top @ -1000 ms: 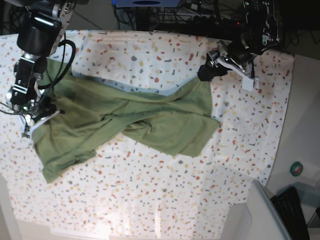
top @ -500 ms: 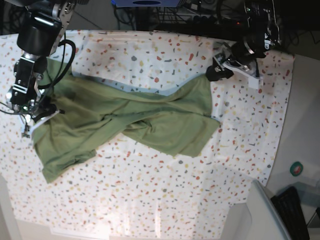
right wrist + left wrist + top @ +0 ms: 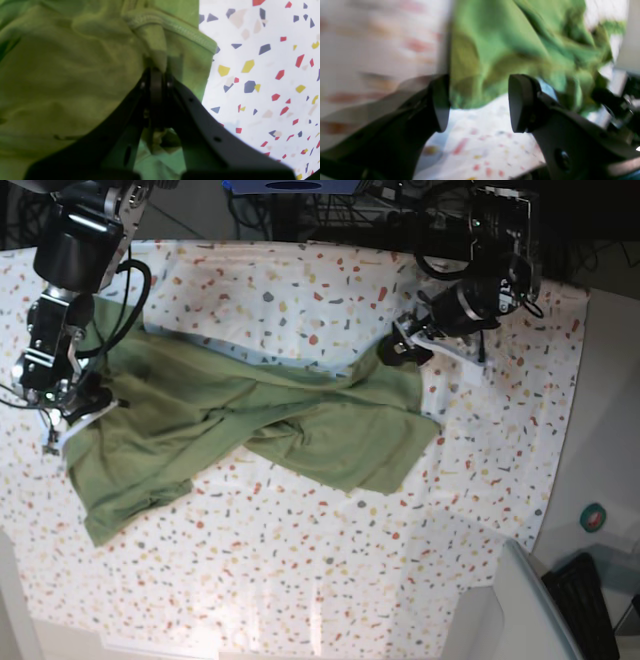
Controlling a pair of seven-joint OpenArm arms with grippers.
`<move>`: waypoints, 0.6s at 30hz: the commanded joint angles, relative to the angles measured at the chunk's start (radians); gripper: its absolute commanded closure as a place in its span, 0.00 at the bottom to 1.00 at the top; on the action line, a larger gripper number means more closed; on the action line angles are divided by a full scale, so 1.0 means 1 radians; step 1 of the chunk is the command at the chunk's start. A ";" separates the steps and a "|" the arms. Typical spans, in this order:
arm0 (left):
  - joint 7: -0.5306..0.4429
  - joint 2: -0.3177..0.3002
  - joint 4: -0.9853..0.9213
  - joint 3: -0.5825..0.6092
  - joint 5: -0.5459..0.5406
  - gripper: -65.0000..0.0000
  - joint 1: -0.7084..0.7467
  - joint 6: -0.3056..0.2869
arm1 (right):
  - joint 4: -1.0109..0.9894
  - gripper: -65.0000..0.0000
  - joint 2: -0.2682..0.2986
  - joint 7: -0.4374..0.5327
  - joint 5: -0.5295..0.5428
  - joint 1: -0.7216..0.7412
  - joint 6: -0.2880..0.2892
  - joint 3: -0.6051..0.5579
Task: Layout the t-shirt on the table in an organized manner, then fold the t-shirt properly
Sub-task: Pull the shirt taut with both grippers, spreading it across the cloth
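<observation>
The olive-green shirt (image 3: pixel 240 420) lies crumpled across the table (image 3: pixel 330 580), stretched in a wrinkled band from the base view's left edge toward its centre-right, with folds bunched through the middle and one flap spread at the lower left. The right gripper (image 3: pixel 156 67) is clamped tight on a stitched hem fold of the shirt at its left end. The left gripper (image 3: pixel 477 102) hovers with jaws parted and, between them, the shirt's upper right corner, above the speckled cloth.
</observation>
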 commanded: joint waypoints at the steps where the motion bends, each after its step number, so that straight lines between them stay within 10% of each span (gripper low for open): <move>1: 0.000 -0.010 0.002 0.004 -0.006 0.47 -0.004 -0.001 | 0.018 1.00 0.011 0.012 0.001 0.021 0.000 0.000; 9: -0.001 0.000 -0.082 0.008 -0.008 0.50 -0.023 -0.001 | 0.018 1.00 0.015 0.012 0.001 0.019 0.000 0.000; 18: 0.005 0.002 -0.088 0.006 -0.009 1.00 -0.047 -0.002 | 0.018 1.00 0.014 0.012 0.001 0.018 0.000 0.000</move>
